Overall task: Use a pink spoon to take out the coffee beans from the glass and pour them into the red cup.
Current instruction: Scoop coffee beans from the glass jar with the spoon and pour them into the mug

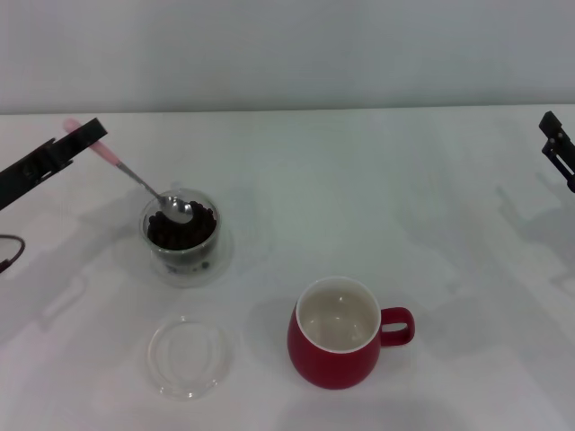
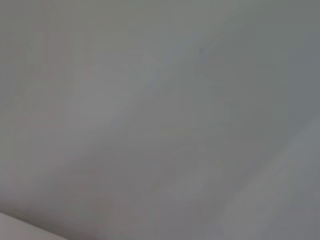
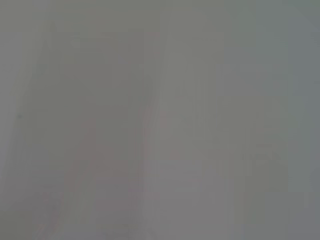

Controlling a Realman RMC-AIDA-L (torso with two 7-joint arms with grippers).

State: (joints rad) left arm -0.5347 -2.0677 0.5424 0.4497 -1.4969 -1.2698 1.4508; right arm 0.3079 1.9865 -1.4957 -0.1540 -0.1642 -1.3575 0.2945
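In the head view my left gripper is shut on the pale pink handle of the pink spoon, at the left of the table. The spoon slants down to the right, and its silver bowl is just over the coffee beans inside the small clear glass. The red cup, white inside and holding no beans, stands to the front right of the glass, its handle to the right. My right gripper is parked at the far right edge. Both wrist views show only blank grey.
A flat shallow clear glass dish lies in front of the glass, left of the red cup. The white table reaches back to a pale wall.
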